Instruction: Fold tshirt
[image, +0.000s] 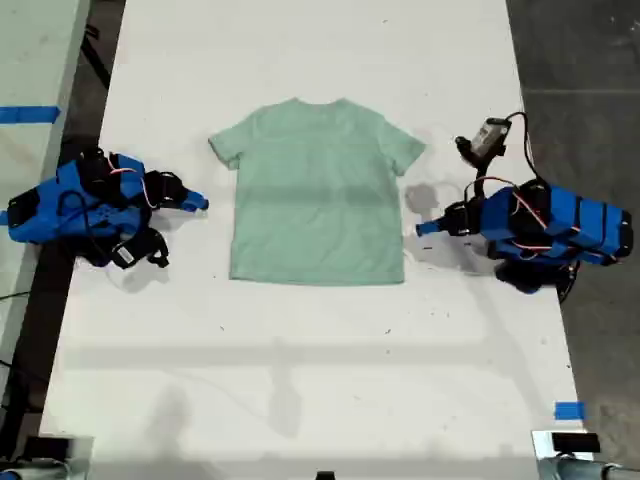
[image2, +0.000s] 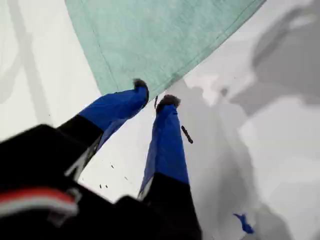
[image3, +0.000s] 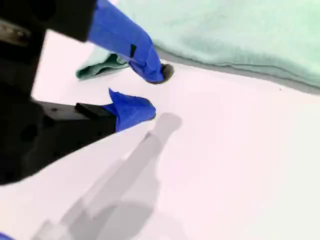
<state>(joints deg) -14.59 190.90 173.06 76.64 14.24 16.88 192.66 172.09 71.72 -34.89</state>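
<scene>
One look at exterior view: see tshirt (image: 318, 195) spread flat on white table (image: 300, 350), roughly mid-table, neck toward far edge, hem toward near edge, both sleeves out to sides. Looks smooth, not yet folded.

Have my first gripper (image: 420, 229) at exterior view's right, just beside tshirt's side edge, apart from cloth. In first wrist view, see its blue fingers (image2: 154, 96) w/ dark tips a little apart, narrow gap, nothing btwn them; tips reach to edge of tshirt (image2: 160, 35) near a hem corner; can't tell whether touching the cloth. Grey shadows on table next to it.

Have my second gripper (image: 203, 204) at exterior view's left, near tshirt's other side, below the sleeve, clear gap to cloth. In second wrist view, see its jaws (image3: 152, 90) parted, empty, w/ sleeve (image3: 100, 67) showing beyond one finger and tshirt body (image3: 240, 30) lying past it.

Also note small grey box w/ cable (image: 490, 135) on table nr first arm, and blue tape bit (image: 568, 410) at table's near corner on exterior view's right.
</scene>
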